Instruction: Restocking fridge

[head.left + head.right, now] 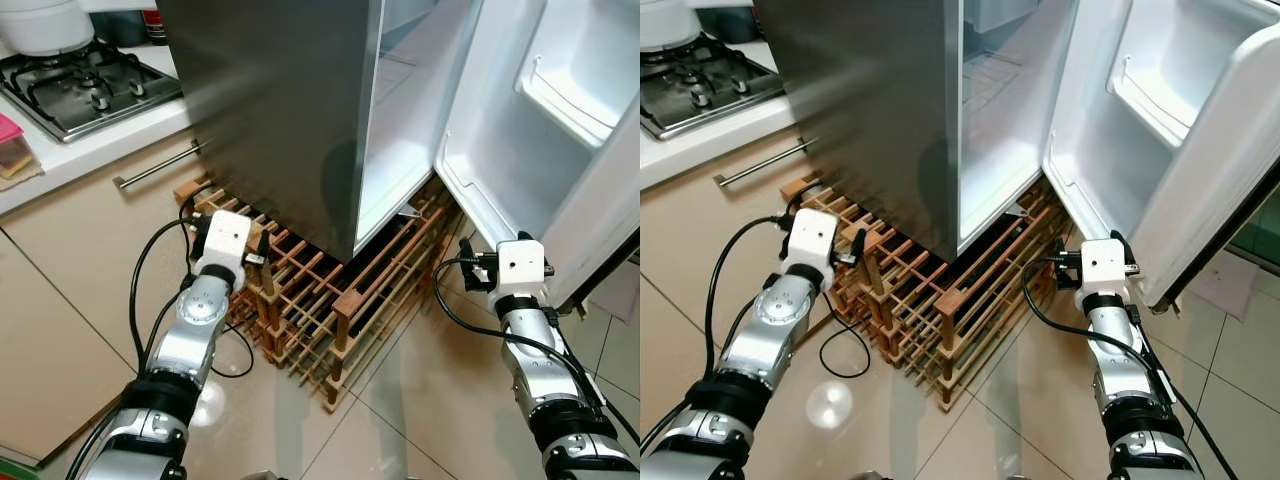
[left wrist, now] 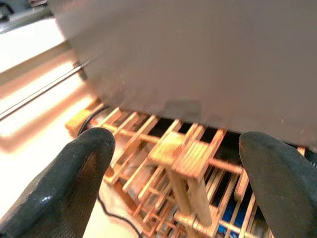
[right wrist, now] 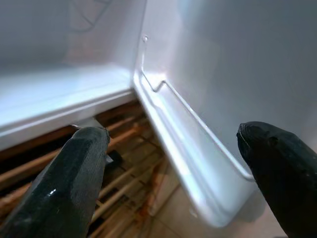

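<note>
Grey steel fridge with white door atop a brown wooden rack, beige floor.

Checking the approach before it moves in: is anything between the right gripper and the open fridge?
Nothing visible. The right gripper, open, faces the fridge past the open door; the wooden rack sits below.

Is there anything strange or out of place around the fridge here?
Yes. The fridge stands on a wooden rack that lies on the floor tiles, an unusual base. Its door hangs wide open. Both claws, left claw and right claw, are open and hold nothing.
</note>
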Robot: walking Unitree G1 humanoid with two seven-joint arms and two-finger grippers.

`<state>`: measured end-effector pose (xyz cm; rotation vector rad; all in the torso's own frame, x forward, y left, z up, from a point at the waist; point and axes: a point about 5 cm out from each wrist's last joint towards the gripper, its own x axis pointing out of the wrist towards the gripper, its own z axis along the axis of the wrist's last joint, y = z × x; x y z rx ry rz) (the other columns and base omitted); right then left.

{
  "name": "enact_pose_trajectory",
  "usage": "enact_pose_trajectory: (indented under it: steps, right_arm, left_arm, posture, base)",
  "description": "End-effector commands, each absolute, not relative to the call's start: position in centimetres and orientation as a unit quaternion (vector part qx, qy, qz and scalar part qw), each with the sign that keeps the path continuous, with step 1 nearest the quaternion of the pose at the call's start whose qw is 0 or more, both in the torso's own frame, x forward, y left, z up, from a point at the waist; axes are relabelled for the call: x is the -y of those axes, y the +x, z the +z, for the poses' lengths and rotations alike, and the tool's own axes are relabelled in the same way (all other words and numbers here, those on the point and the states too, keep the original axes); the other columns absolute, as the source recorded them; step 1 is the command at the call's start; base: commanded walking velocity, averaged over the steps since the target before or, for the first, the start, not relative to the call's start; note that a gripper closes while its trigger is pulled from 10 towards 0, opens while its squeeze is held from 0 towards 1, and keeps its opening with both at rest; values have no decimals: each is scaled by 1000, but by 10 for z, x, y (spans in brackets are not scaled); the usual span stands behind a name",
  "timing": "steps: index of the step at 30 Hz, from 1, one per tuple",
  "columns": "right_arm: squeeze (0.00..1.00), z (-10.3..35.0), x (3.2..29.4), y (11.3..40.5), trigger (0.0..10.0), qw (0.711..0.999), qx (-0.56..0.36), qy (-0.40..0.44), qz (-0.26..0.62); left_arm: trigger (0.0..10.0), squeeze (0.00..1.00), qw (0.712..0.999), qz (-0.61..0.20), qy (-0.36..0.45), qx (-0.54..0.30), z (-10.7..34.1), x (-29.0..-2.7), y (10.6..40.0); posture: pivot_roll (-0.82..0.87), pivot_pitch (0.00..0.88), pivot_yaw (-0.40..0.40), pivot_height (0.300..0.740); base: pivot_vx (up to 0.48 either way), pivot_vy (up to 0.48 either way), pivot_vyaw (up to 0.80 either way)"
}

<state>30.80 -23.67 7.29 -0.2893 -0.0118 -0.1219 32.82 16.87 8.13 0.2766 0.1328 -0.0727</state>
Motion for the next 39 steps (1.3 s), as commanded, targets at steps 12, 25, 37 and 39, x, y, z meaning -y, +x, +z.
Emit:
enact_pose_trajectory:
  steps: [12,25,37,39]
  right_arm:
    - [75,91,348,279,10000,939,-41,-226,-256]
    - [63,59,215,298,10000,995,6,-81,-50]
    - [114,46,199,290,10000,998,-22,-52,-41]
    - [122,46,197,290,10000,998,-24,-51,-37]
  left_arm:
    - [10000,0,990,-10,123,-69,73,-176,319]
    - [10000,0,993,9,104,-57,76,-175,321]
    - [10000,0,997,-13,59,-48,80,-167,324]
    - [10000,0,997,-13,63,-46,81,-167,325]
  posture:
    - [-53,0,32,740]
    - [-50,0,25,740]
    - [-50,0,29,740]
    - [-45,0,28,740]
  base:
    - [0,0,0]
    - [0,0,0]
    - [0,191,452]
    - [0,480,744]
